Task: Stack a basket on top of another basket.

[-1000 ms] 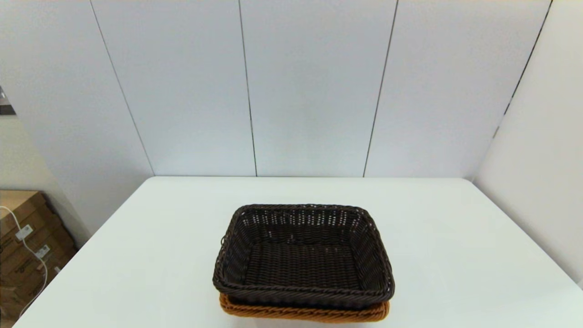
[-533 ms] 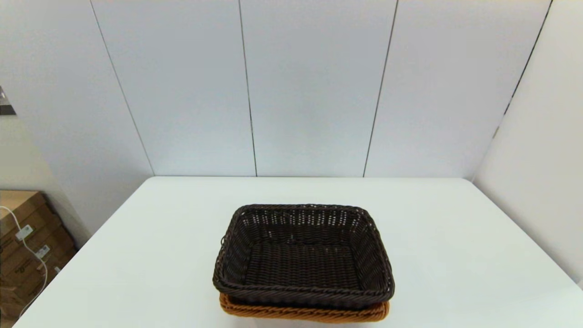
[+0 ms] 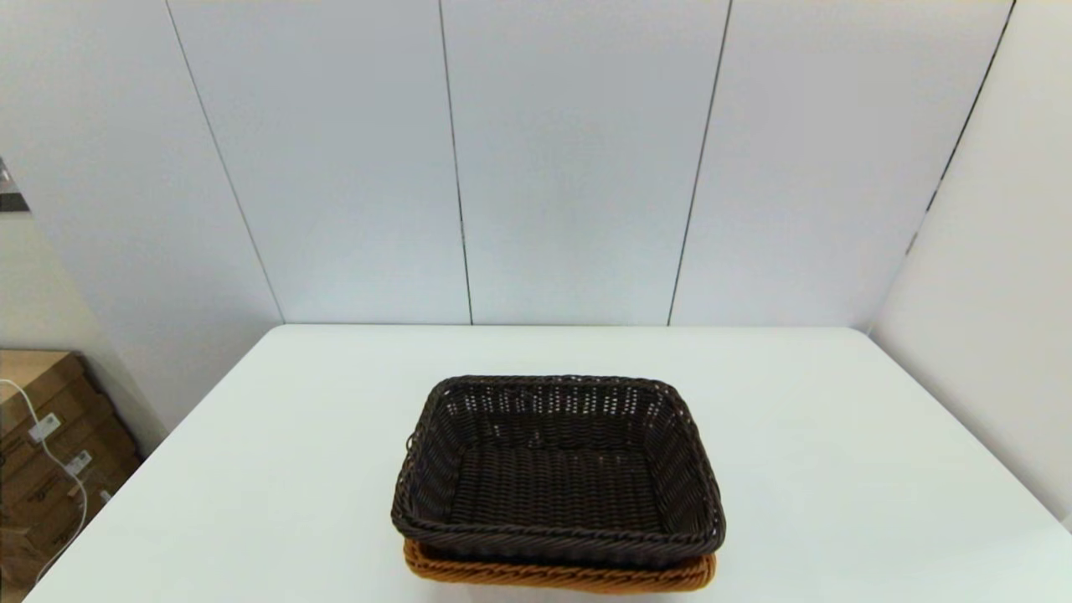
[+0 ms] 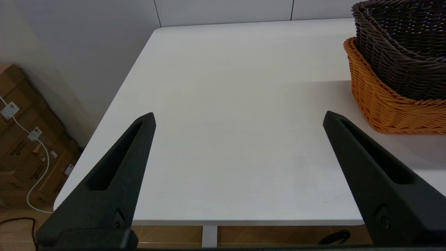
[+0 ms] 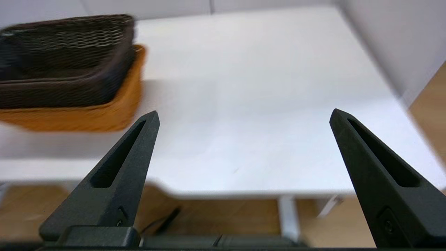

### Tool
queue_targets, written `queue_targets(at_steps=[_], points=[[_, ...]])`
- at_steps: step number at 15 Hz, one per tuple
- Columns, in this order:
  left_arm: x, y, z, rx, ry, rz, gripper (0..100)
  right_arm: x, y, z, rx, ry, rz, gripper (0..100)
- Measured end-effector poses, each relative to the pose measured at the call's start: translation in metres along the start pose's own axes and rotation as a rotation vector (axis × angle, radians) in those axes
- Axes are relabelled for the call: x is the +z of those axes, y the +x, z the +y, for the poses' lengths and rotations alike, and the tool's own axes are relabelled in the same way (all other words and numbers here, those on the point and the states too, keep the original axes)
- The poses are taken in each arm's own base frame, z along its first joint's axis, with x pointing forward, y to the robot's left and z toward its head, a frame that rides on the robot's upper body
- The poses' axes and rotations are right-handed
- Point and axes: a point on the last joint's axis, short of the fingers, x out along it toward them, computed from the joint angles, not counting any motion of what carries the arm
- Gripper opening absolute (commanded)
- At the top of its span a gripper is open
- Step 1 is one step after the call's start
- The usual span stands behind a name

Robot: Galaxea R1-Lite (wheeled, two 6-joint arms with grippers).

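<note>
From the head view, the dark brown basket (image 3: 557, 473) is sitting nested inside the orange-tan basket (image 3: 559, 574), whose braided rim is peeking out below its near edge. The pair is resting on the white desk (image 3: 251, 486) near its front edge, roughly centred. Neither arm is showing here. Cardboard boxes (image 3: 42, 452) are standing on the floor off the desk's left side.

From the left wrist view, the left tool (image 4: 238, 120) is hanging at the desk's near edge with its two black fingers (image 4: 115, 170) spread wide, gripping nothing. The dark brown basket (image 4: 400, 48) is sitting in the orange-tan basket (image 4: 390, 104) off to one side, well apart from the fingers.

From the right wrist view, the right tool (image 5: 244, 116) is likewise hovering by the desk's (image 5: 251, 104) front edge, fingers (image 5: 379, 174) released and wide apart, empty. The stacked baskets, dark brown (image 5: 66, 59) above orange-tan (image 5: 80, 116), are lying beyond one fingertip, not touching it.
</note>
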Motion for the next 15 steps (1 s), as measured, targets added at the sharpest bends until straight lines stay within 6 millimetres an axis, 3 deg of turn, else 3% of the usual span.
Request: queue_targets(at_steps=[4,6,15], points=[[0.000,0.000,0.000,0.000,0.000,0.000,100,-0.029,0.037,-0.003,-0.033,-0.094,-0.055,100],[0.000,0.000,0.000,0.000,0.000,0.000,100,-0.034,0.046,-0.003,-0.011,-0.131,-0.117,100],[0.000,0.000,0.000,0.000,0.000,0.000,100,-0.040,0.050,-0.003,0.002,-0.149,-0.114,100]])
